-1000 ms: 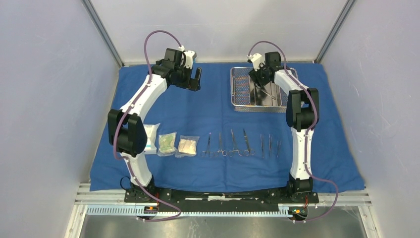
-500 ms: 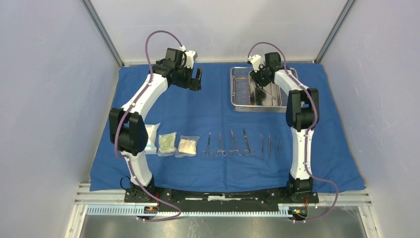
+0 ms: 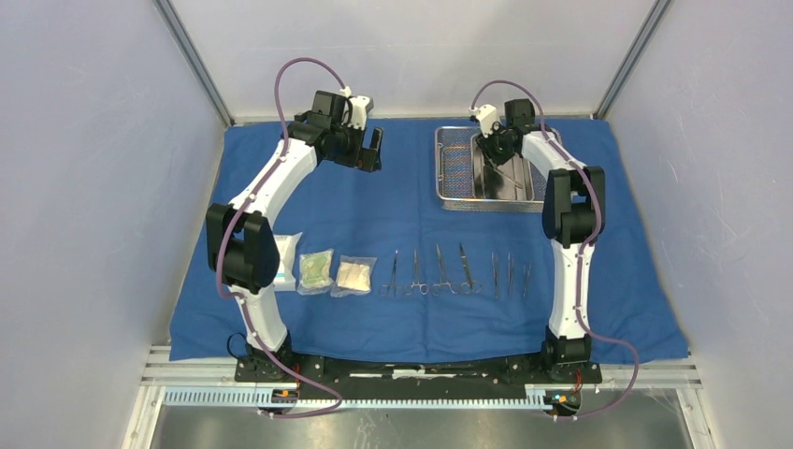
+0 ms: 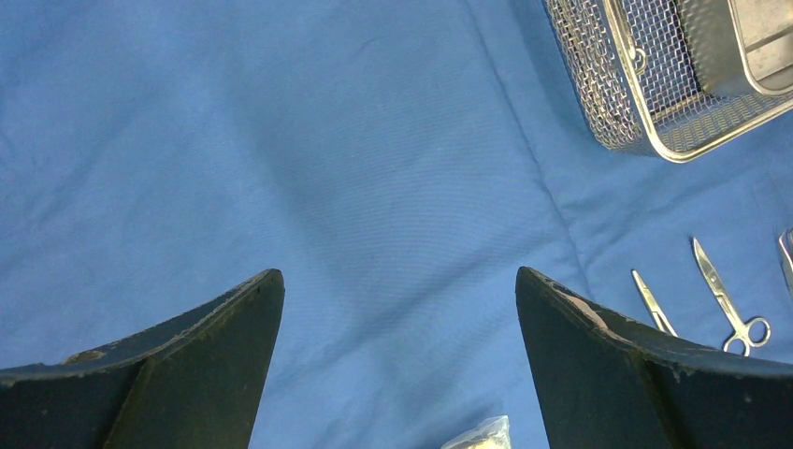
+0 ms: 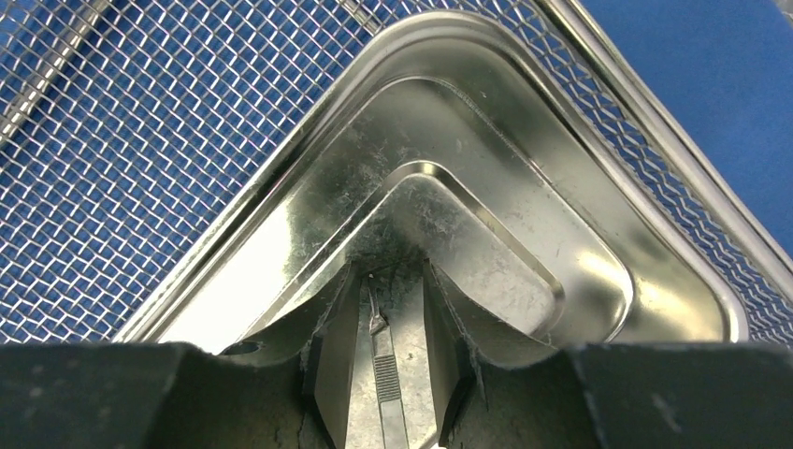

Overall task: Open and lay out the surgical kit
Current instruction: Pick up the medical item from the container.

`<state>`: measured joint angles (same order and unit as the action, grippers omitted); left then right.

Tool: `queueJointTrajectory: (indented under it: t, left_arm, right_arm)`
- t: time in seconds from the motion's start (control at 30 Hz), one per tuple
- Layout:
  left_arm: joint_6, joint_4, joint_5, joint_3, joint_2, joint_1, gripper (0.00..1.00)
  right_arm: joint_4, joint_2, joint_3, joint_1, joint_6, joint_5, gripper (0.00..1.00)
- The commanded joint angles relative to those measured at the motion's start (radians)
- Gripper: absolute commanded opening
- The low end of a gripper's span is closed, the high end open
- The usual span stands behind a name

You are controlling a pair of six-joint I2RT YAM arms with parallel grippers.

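Observation:
The blue cloth wrap (image 3: 393,206) lies spread flat over the table. The steel mesh tray (image 3: 453,171) stands at the back right with its inner pan (image 3: 512,183) in it. My right gripper (image 3: 493,157) is down inside the pan (image 5: 486,159). Its jaws (image 5: 391,281) stand slightly apart on either side of a slim metal instrument (image 5: 385,365) lying on the pan floor, with a gap on each side. My left gripper (image 3: 367,150) hovers open and empty over bare cloth (image 4: 397,281). Several instruments (image 3: 449,271) and three clear packets (image 3: 318,271) lie in a row at the front.
The mesh tray floor (image 5: 140,140) shows blue cloth beneath it. In the left wrist view the tray corner (image 4: 645,103) is at upper right, scissors (image 4: 729,299) at right, and a packet corner (image 4: 482,435) at the bottom edge. Grey walls enclose the table.
My right wrist has shifted slightly to the right. The left arm has barely moved.

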<state>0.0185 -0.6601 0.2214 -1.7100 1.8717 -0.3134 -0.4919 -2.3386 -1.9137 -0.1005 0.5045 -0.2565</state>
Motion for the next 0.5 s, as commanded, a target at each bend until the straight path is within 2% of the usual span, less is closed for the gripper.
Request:
queueJointTrajectory:
  t: [0.0,0.13,0.47]
  left_arm:
    - [0.001,-0.004,0.033,-0.032,-0.013,0.004,1.00]
    - [-0.003,-0.004,0.038,-0.032,-0.011,0.004,1.00]
    - [-0.005,-0.004,0.045,-0.034,-0.006,0.004,1.00]
  right_arm:
    - [-0.060,0.004,0.017,0.027,0.008,-0.048,0.37]
    - [-0.076,-0.008,0.005,0.032,0.006,-0.064,0.33]
    - [-0.076,-0.001,0.005,0.036,0.000,-0.073,0.11]
